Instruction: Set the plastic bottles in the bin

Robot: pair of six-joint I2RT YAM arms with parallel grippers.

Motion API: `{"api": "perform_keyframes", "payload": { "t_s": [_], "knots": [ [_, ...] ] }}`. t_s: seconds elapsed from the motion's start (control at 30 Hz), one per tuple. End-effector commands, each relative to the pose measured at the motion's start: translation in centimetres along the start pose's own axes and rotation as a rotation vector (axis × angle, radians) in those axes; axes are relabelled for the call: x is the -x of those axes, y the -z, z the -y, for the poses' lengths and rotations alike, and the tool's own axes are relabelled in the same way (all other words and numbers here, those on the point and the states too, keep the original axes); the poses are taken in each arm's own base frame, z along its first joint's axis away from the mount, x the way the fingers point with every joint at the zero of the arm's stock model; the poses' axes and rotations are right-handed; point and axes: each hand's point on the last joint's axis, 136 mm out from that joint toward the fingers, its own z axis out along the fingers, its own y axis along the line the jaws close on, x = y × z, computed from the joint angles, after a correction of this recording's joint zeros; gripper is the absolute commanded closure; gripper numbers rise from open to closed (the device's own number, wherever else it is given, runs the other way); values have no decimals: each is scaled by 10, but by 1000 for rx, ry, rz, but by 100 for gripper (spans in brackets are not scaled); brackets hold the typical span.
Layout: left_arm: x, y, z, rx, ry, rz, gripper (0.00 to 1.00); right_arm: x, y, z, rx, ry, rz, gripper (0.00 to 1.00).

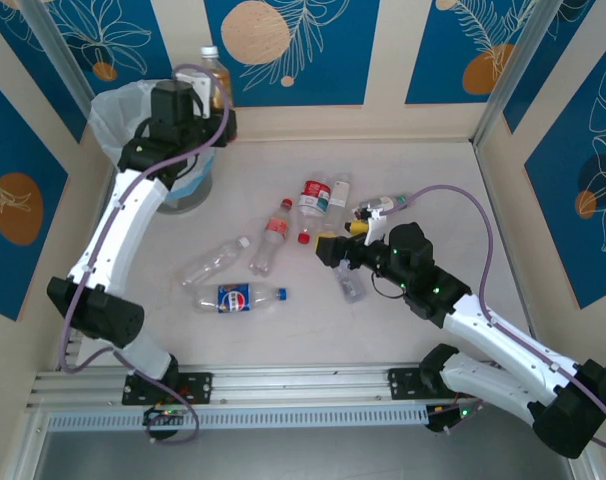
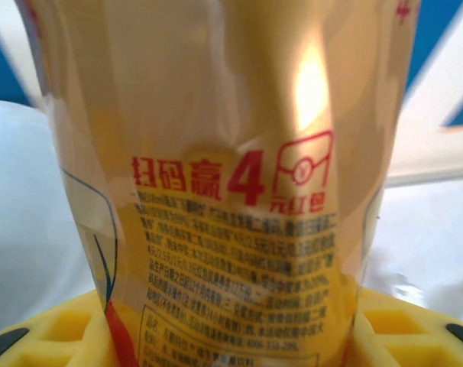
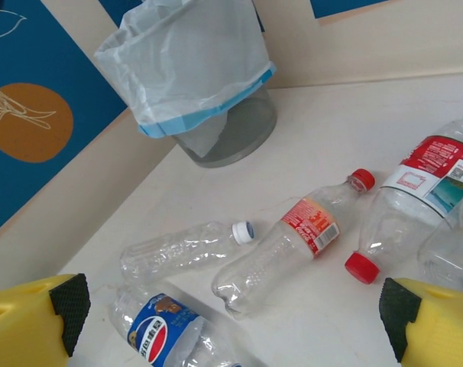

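My left gripper (image 1: 215,112) (image 2: 231,340) is shut on an upright plastic bottle (image 1: 214,76) (image 2: 231,176) with a yellow label and white cap, held up by the right rim of the bin (image 1: 133,112). The bin (image 3: 197,73) is grey with a white bag liner. Several bottles lie on the table: a Pepsi one (image 1: 240,298) (image 3: 157,335), a clear white-capped one (image 1: 213,262) (image 3: 182,248), a red-labelled one (image 1: 271,236) (image 3: 293,243), and a larger red-capped one (image 1: 313,198) (image 3: 415,195). My right gripper (image 1: 331,246) (image 3: 231,329) hangs open above them, holding nothing.
Two more bottles lie by the right arm, one at the far side (image 1: 378,208) and one partly under the wrist (image 1: 351,285). Blue and cream walls (image 1: 543,130) close in the table on three sides. The metal rail (image 1: 303,385) runs along the near edge.
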Motion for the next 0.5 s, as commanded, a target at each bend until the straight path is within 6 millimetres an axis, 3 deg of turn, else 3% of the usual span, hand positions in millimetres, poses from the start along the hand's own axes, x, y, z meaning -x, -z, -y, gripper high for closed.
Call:
{"api": "perform_keyframes", "payload": {
  "t_s": [0.0, 0.17, 0.47],
  "knots": [
    [1, -7, -49, 183, -52, -31, 52, 10, 7, -6, 30, 4, 51, 0],
    [12, -16, -104, 344, -35, -26, 51, 7, 9, -3, 22, -12, 57, 0],
    [7, -41, -162, 455, 1, -43, 49, -1, 7, 2, 16, -56, 56, 0]
  ]
}}
